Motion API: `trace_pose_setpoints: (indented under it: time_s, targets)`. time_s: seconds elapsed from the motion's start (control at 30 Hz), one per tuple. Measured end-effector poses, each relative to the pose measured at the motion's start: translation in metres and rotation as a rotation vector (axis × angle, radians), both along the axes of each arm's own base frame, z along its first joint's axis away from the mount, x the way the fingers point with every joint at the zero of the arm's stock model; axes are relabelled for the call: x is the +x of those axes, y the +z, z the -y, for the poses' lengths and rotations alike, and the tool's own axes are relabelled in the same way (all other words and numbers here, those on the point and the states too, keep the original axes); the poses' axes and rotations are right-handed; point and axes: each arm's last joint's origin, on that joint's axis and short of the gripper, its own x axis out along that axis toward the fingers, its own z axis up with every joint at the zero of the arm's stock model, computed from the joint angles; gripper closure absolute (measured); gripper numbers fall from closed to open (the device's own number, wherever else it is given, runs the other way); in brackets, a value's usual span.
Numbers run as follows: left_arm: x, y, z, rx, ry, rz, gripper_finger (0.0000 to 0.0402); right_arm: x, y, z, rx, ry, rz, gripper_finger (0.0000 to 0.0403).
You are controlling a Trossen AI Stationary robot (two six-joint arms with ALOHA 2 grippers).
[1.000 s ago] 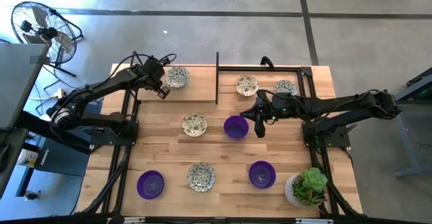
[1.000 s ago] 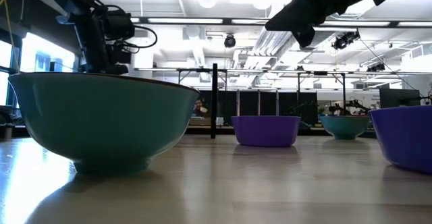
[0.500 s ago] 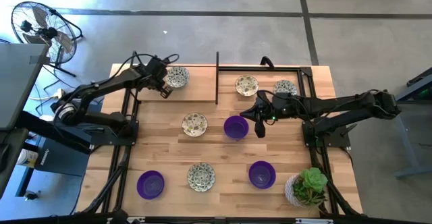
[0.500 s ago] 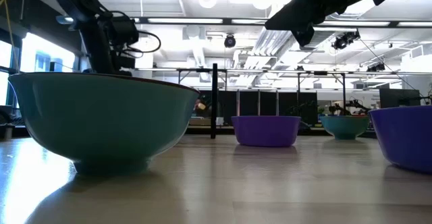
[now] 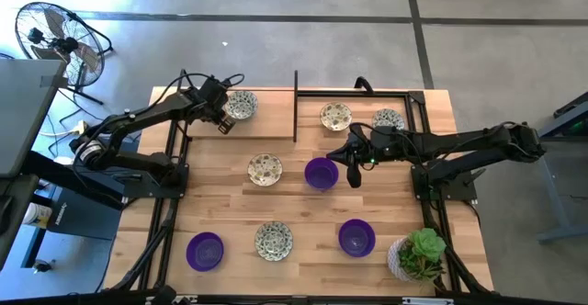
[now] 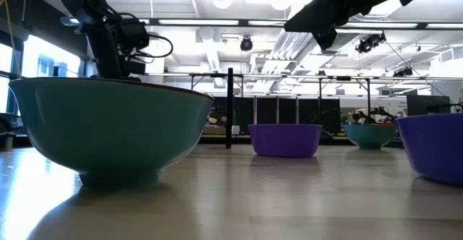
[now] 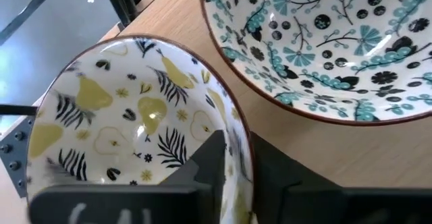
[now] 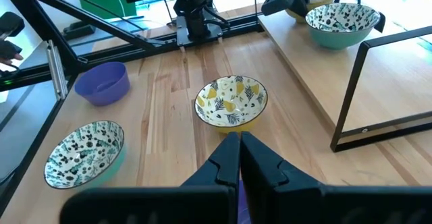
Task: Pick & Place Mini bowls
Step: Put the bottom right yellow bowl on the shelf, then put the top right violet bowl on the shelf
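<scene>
A large industrial lab hall: polished grey concrete floor (image 5: 276, 52), rows of bright ceiling strip lights (image 6: 239, 23), a black floor fan (image 5: 57, 35), distant black-framed workstations (image 6: 347, 99)

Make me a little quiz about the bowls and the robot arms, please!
1. How many purple bowls sit on the table?
2. True or false: the right gripper is shut.
3. What stands at the table's corner, near one purple bowl? A) a teapot B) a plant C) a cup

Key: 1) three; 2) true; 3) B
</scene>
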Motion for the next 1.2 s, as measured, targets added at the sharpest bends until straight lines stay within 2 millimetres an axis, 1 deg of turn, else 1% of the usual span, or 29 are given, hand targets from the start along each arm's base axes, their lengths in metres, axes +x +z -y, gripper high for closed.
trace_pose_setpoints:
  time_s: [0.23,0.47,0.6,0.73,0.83,0.97,1.07,1.2]
  targets:
    - [0.0,0.0,0.0,0.0,0.0,0.001,0.031,0.0,0.0,0.0,0.005,-0.002,0.0,0.0401]
    - [-0.001,0.005,0.002,0.002,-0.014,0.032,0.0278,0.0,0.0,0.0,0.008,-0.002,0.0,0.0401]
    - [-0.003,0.009,0.004,0.014,-0.015,0.046,0.0257,0.0,0.0,0.0,0.007,-0.005,0.0,0.0402]
    - [-0.006,0.016,0.007,0.043,-0.017,0.066,0.0245,0.0,0.0,0.0,0.007,-0.005,0.0,0.0402]
    - [-0.008,0.022,0.009,0.063,-0.03,0.074,0.0243,0.0,0.0,0.0,0.001,-0.004,0.0,0.0402]
    - [-0.011,0.039,0.014,0.09,-0.035,0.094,0.0249,0.0,0.0,0.001,-0.014,-0.024,-0.001,0.0399]
    - [-0.017,0.051,0.021,0.12,-0.041,0.129,0.0268,0.0,0.0,0.003,-0.032,-0.072,0.003,0.04]
    - [-0.027,0.069,0.036,0.159,-0.06,0.257,0.0315,0.0,0.001,0.004,-0.046,-0.064,0.004,0.0402]
